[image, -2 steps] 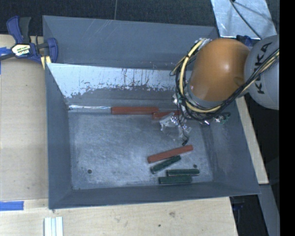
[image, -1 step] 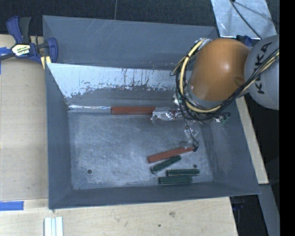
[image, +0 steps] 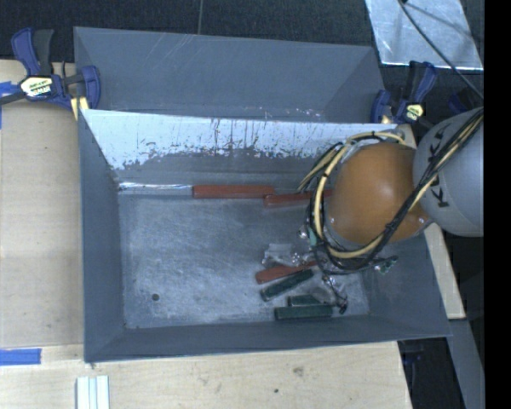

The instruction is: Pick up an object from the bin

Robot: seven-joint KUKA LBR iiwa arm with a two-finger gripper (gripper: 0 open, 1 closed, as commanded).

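My gripper (image: pixel 330 286) hangs low over the front right part of the bin, just below the orange wrist cover. Right beside it on the left lie a short red-brown piece (image: pixel 275 273) and a dark green pen-like stick (image: pixel 286 286), side by side and slanted. A dark green flat bar (image: pixel 304 313) lies just in front of the gripper, near the bin's front wall. A small pale grey thing (image: pixel 278 251) sits a little behind the red-brown piece. Whether anything is between the fingers is hidden.
A long red-brown stick (image: pixel 231 192) lies along the foot of the back wall, its right end under the arm. The bin floor to the left and in the middle is bare metal. The arm covers the bin's right side.
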